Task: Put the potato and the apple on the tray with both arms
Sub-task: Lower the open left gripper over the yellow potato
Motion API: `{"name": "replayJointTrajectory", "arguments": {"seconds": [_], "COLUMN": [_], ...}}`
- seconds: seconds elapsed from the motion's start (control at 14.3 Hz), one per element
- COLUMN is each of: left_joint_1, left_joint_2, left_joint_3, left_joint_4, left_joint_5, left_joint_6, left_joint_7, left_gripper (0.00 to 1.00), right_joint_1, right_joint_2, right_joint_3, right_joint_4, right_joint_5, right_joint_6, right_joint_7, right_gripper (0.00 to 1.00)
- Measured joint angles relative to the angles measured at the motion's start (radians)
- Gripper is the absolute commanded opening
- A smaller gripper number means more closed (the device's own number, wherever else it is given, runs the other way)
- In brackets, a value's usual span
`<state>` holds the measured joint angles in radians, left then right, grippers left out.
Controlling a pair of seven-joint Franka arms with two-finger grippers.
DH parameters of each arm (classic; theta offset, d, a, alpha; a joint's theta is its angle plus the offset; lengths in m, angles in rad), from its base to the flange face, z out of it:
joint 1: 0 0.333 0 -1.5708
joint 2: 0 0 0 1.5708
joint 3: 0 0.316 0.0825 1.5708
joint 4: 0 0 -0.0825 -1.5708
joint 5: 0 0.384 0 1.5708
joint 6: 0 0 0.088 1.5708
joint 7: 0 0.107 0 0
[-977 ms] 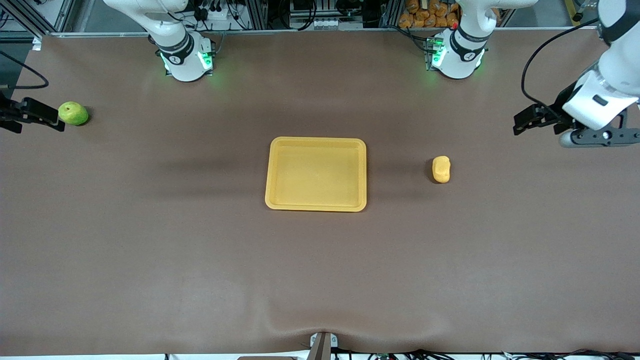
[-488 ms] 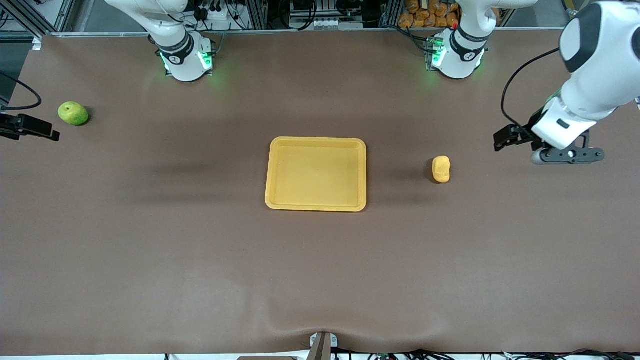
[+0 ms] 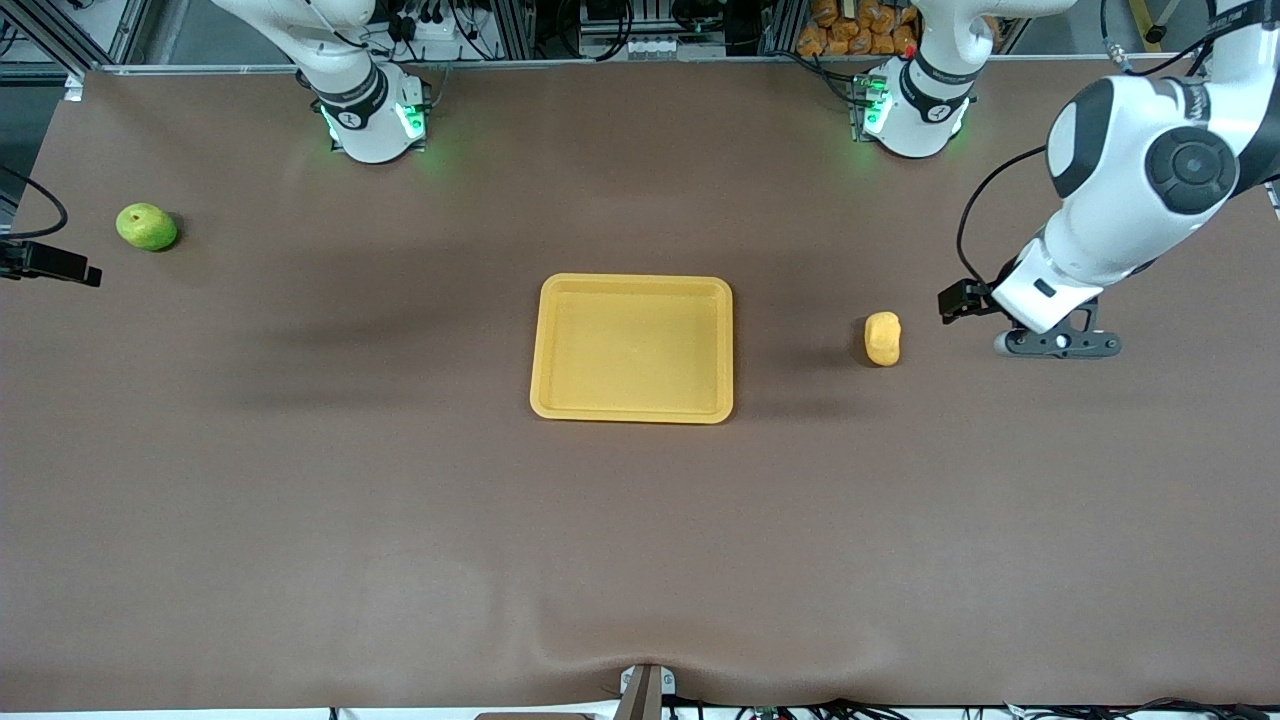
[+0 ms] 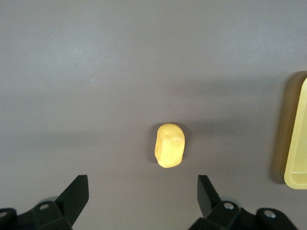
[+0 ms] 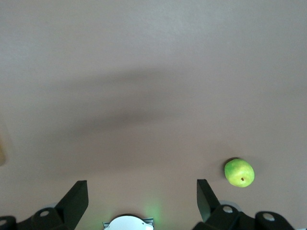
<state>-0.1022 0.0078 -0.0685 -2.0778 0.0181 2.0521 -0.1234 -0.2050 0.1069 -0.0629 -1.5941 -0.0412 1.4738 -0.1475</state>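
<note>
The potato [image 3: 882, 338] lies on the brown table, between the tray [image 3: 632, 283] and the left arm's end. In the left wrist view the potato [image 4: 169, 145] lies ahead of the open, empty left gripper [image 4: 142, 182], and the tray's rim [image 4: 296, 143] shows at the edge. My left gripper [image 3: 958, 300] hovers over the table beside the potato. The apple [image 3: 147, 227] lies near the right arm's end. My right gripper [image 3: 60, 265] is over the table's edge beside the apple. In the right wrist view it [image 5: 142, 184] is open and empty, with the apple [image 5: 239, 172] off to one side.
The tray holds nothing. The right arm's base [image 3: 370, 120] and the left arm's base [image 3: 912, 115] stand lit green along the table's edge. A cable [image 3: 975, 225] hangs by the left wrist. Orange things [image 3: 855, 25] lie off the table near the left base.
My left arm has swung in and down toward the potato. My right gripper has slid away from the apple toward the table's end.
</note>
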Motion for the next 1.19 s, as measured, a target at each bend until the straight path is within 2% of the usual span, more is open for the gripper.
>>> {"name": "replayJointTrajectory", "arguments": {"seconds": [0.63, 1.19], "left_joint_1": [-0.001, -0.001], "left_joint_2": [0.016, 0.073], "left_joint_3": [-0.015, -0.029], "left_joint_4": [-0.229, -0.317], "left_joint_5": [0.001, 0.002], "left_joint_6": [0.334, 0.517], "left_joint_7": [0.0, 0.0], "left_gripper": [1.0, 1.0], "right_joint_1": [-0.118, -0.189], "right_joint_2": [0.058, 0.115], "right_joint_3": [-0.001, -0.002], "right_joint_4": [-0.017, -0.018], "right_joint_5": [-0.002, -0.017], "right_joint_6": [-0.025, -0.018], "right_joint_7": [-0.001, -0.002], "right_gripper": [1.0, 1.0]}}
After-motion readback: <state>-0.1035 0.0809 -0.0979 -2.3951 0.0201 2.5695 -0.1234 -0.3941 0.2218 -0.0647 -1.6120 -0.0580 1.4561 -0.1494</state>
